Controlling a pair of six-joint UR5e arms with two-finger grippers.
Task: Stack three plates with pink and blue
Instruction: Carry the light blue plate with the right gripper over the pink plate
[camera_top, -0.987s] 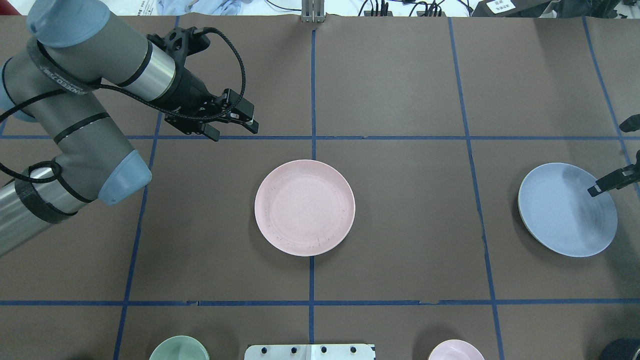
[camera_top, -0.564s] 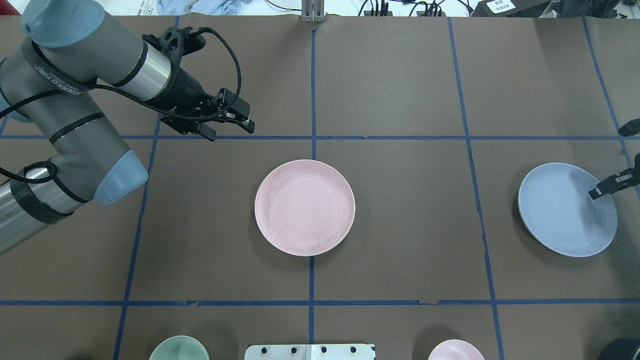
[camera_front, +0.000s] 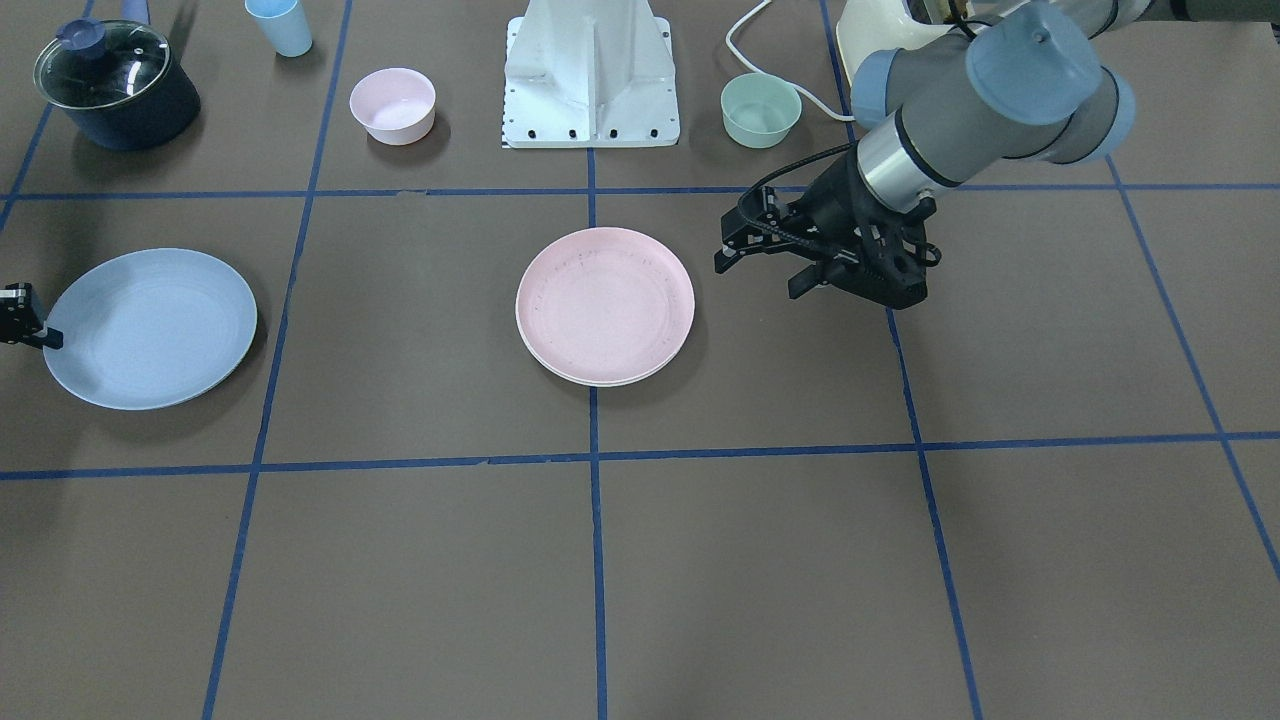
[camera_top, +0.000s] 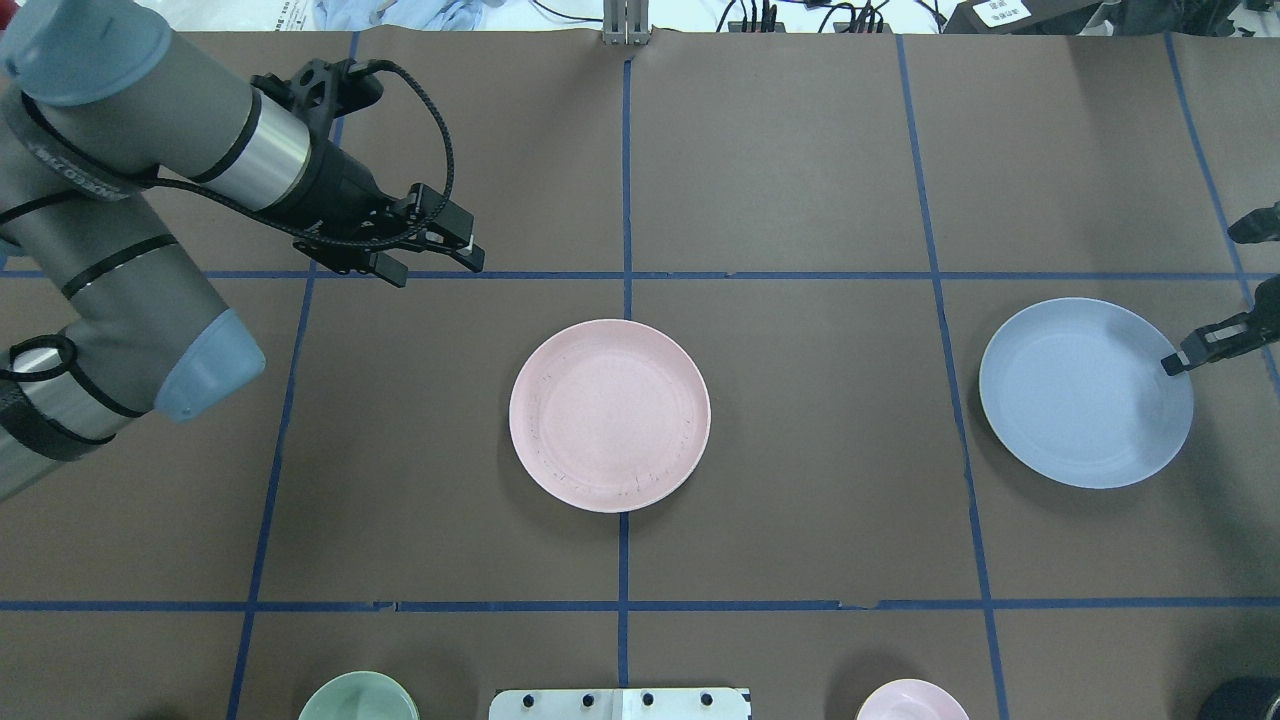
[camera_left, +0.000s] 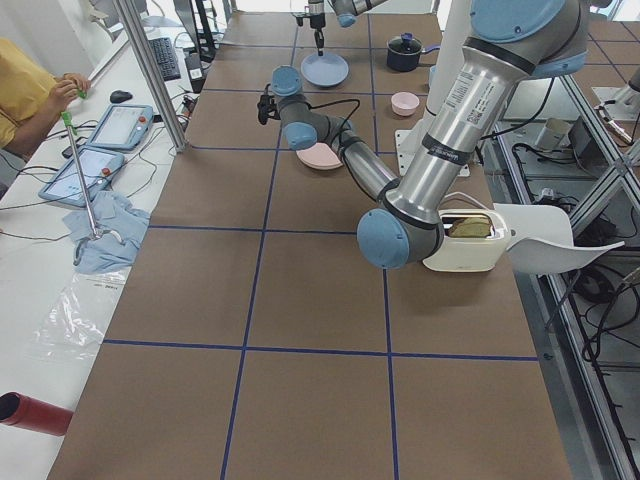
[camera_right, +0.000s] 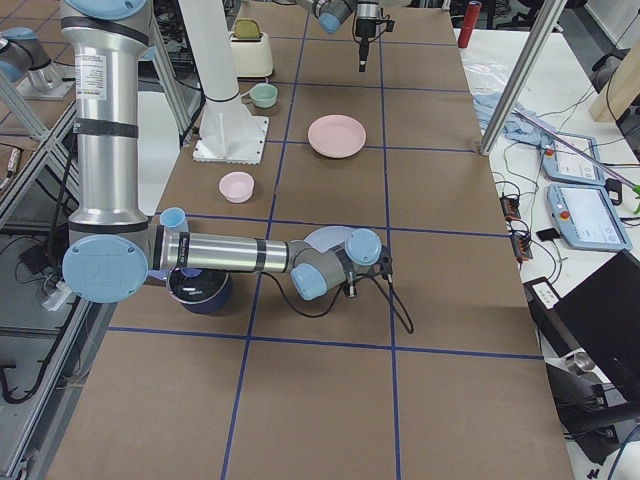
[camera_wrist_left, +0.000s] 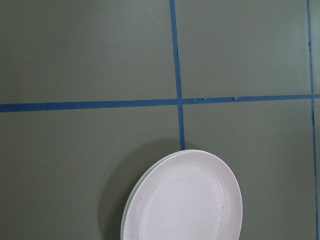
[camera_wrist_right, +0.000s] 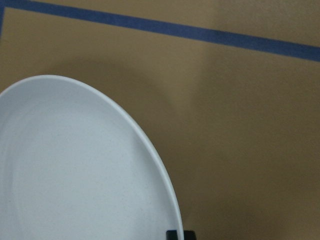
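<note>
The pale pink plate (camera_top: 609, 415) lies at the table's middle on top of the cream-white plate, of which only a thin rim (camera_front: 590, 381) shows; both also show in the left wrist view (camera_wrist_left: 185, 200). The light blue plate (camera_top: 1080, 395) is at the right, held off the table by its right rim. My right gripper (camera_top: 1175, 365) is shut on that rim; the plate fills the lower left of the right wrist view (camera_wrist_right: 75, 170). My left gripper (camera_top: 435, 270) is open and empty, up and left of the pink plate.
At the robot's side stand a small green bowl (camera_front: 760, 110), a small pink bowl (camera_front: 392, 104), a light blue cup (camera_front: 279, 25), a dark lidded pot (camera_front: 115, 85) and the white base plate (camera_front: 590, 70). Blue tape lines grid the brown table.
My right gripper has carried the blue plate leftward, toward the middle, and slightly away from the robot. My left arm has barely moved, gripper still open.
</note>
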